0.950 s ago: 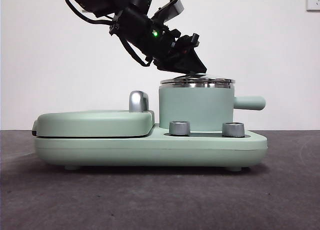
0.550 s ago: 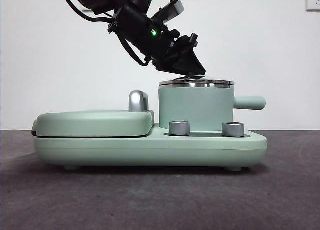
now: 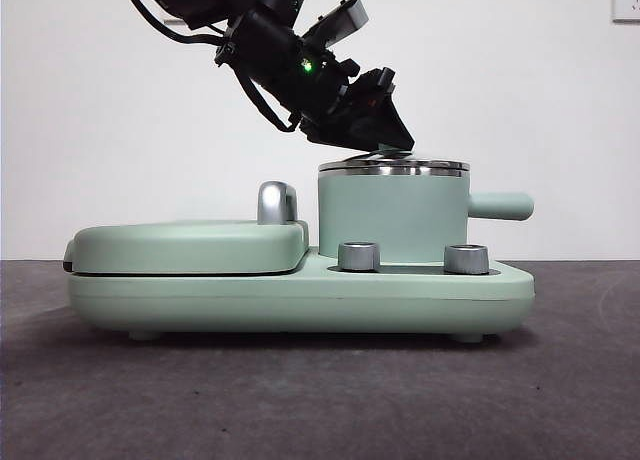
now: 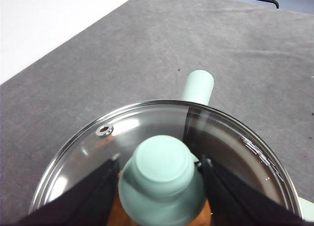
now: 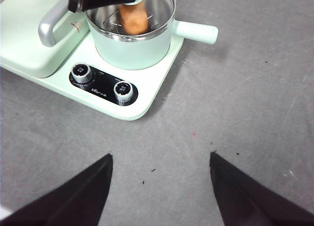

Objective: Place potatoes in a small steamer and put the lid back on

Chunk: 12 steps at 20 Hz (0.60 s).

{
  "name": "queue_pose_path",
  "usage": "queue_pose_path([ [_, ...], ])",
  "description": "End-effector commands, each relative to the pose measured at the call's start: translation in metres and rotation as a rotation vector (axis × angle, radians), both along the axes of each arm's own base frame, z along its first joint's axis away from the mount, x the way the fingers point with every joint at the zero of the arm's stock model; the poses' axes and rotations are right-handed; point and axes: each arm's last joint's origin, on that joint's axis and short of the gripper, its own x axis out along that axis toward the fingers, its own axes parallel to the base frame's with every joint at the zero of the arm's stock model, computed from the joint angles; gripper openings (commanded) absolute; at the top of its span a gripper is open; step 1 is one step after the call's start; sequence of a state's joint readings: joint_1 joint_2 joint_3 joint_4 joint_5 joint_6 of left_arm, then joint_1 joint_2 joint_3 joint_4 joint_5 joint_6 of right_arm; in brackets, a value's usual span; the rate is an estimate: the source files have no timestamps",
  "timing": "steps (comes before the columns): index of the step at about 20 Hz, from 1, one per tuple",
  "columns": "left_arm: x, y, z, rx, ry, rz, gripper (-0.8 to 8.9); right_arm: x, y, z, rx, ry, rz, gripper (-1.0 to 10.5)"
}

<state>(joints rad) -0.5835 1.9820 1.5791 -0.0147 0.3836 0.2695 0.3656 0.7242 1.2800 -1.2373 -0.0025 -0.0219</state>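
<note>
The small mint-green steamer (image 3: 392, 215) stands on the right half of the appliance base. The glass lid (image 3: 393, 166) lies on its steel rim. My left gripper (image 3: 385, 140) reaches down from the upper left, its jaws opening around the lid's green knob (image 4: 162, 172). In the right wrist view the orange-brown potato (image 5: 133, 19) lies inside the steamer (image 5: 132, 44) on a wire rack, seen through the glass. My right gripper (image 5: 159, 157) is open and empty, high over the bare table in front of the appliance.
The mint-green base (image 3: 300, 292) carries a flat closed grill plate (image 3: 190, 245) with a chrome handle (image 3: 277, 202) at left and two steel dials (image 3: 359, 256) (image 3: 466, 258) in front. The steamer's side handle (image 3: 500, 206) sticks out right. Grey mat (image 5: 235, 113) lies around.
The lid has sunk a little and now sits flat on the steamer's rim. The steamer's side handle has shifted slightly right. My left gripper has stayed on the knob.
</note>
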Motion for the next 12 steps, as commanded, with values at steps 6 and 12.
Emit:
queue_pose_path([
  [6,-0.008,0.008,0.038,-0.095,-0.025,0.029,3.83,0.000,0.001,0.002,0.008,0.002,-0.002,3.1],
  [12,-0.043,0.073,0.105,-0.100,0.071,0.116,3.83,0.001,0.001,0.002,0.010,-0.004,-0.001,3.1],
])
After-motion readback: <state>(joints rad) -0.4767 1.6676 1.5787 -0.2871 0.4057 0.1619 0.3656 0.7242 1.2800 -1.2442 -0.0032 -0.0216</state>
